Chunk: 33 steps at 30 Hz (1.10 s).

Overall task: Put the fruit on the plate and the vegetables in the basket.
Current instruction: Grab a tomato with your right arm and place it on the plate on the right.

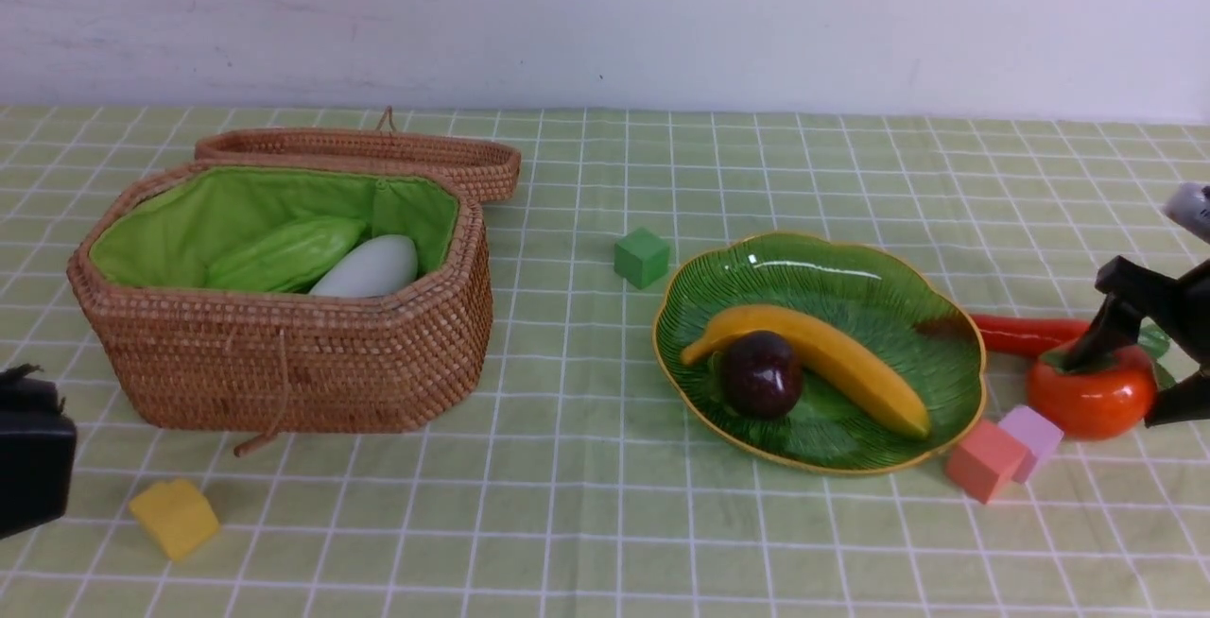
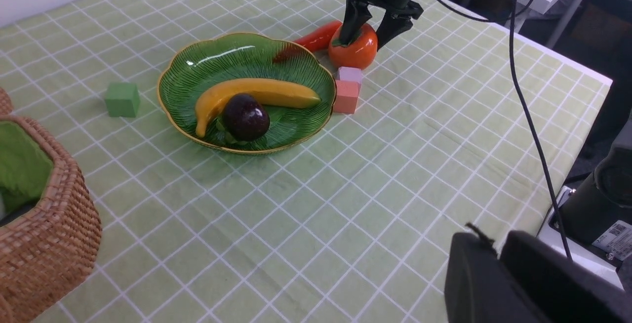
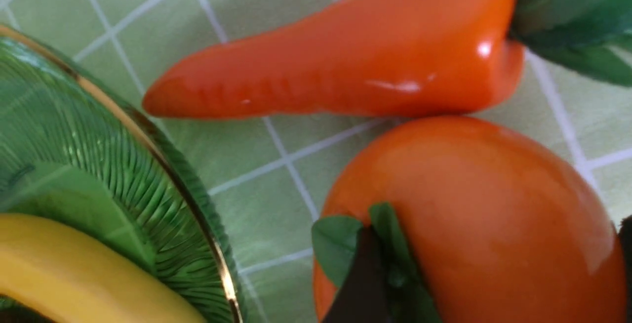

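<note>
The banana point(image 1: 832, 358) and mangosteen point(image 1: 761, 374) lie on the green plate point(image 1: 851, 259). The persimmon point(image 1: 1087, 396) stands on the cloth right of the plate, with the carrot point(image 1: 1026, 334) just behind it. My right gripper point(image 1: 1125, 382) is open and straddles the persimmon point(image 3: 493, 214), one finger on its calyx. The wicker basket point(image 1: 284, 363) on the left holds the light-green gourd point(image 1: 284, 254) and the white vegetable point(image 1: 369, 268). The eggplant is out of view. My left gripper point(image 1: 28, 448) is shut and empty at the near left edge, also seen in its wrist view point(image 2: 498, 244).
Foam cubes lie about: green point(image 1: 642, 257) by the plate's far left rim, yellow point(image 1: 175, 517) in front of the basket, salmon point(image 1: 985, 460) and lilac point(image 1: 1035, 434) against the plate's near right rim. The basket lid point(image 1: 378, 150) lies open behind the basket.
</note>
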### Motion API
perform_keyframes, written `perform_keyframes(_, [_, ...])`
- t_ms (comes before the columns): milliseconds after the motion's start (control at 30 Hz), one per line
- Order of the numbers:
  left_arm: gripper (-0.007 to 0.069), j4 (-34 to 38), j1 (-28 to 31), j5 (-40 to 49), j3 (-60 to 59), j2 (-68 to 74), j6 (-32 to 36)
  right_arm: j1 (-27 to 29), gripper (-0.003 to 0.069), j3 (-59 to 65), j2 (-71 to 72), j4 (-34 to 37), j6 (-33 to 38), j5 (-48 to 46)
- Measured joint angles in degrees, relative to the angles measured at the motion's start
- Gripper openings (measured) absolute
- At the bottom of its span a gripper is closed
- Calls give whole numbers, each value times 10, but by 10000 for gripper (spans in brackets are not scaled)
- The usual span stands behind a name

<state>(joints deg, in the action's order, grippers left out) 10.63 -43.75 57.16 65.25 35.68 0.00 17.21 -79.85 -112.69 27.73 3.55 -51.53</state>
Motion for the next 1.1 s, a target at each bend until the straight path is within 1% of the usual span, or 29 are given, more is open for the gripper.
perform_keyframes(67, [76,0,0,0,0,0,0,0,590,0,-1,4,9,-4])
perform_keyframes(100, [76,0,0,-1,0,0,0,0,576,0,-1,11,24,-10])
perform_keyframes(267, [78,-1,0,-5,0,0,0,0,517,0,-3,28,53,-20])
perform_keyframes(400, [78,-1,0,-5,0,0,0,0,517,0,-5,43,65,-24])
perform_keyframes(600, [78,-2,0,-9,0,0,0,0,517,1,2,43,68,-30])
perform_keyframes(767, [78,-2,0,-11,0,0,0,0,517,0,69,35,68,-28])
perform_keyframes(833, [78,-2,0,-13,0,0,0,-3,517,-1,100,44,68,-25])
perform_keyframes(933, [78,-4,0,-18,0,0,0,-28,517,-4,140,67,84,-20])
perform_keyframes(1033, [78,-5,0,-24,0,0,0,-77,517,-7,147,78,94,-4])
perform_keyframes(1100, [76,-6,0,-25,0,0,0,-112,517,-7,141,78,98,23])
